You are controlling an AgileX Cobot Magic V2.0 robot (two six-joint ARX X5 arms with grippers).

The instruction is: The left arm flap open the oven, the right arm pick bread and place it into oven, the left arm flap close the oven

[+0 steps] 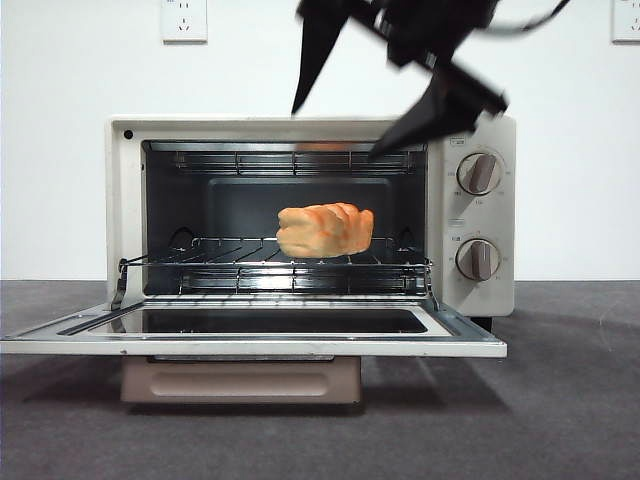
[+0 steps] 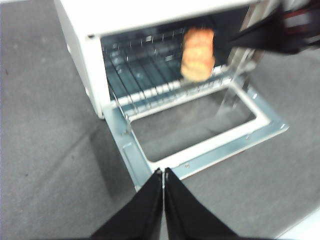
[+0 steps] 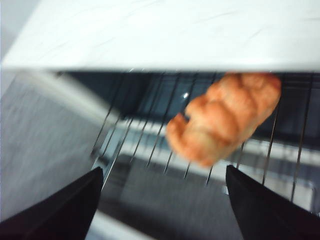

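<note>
The cream-white oven (image 1: 125,200) stands with its door (image 1: 270,346) flapped down flat. The golden-brown bread (image 1: 324,230) lies on the wire rack (image 1: 240,262) inside, a little right of centre. My right gripper (image 1: 336,130) hangs open and empty above the oven's top front edge, clear of the bread; in the right wrist view the bread (image 3: 225,117) sits beyond the open right gripper (image 3: 163,169). My left gripper (image 2: 163,172) is shut on nothing, held well above the level of the lowered door (image 2: 200,157). The left wrist view also shows the bread (image 2: 198,54) on the rack.
Two beige knobs (image 1: 480,173) (image 1: 478,259) sit on the oven's right panel. The oven stands on a dark grey table (image 1: 570,400) before a white wall with power sockets (image 1: 184,18). The lowered door juts out toward the front.
</note>
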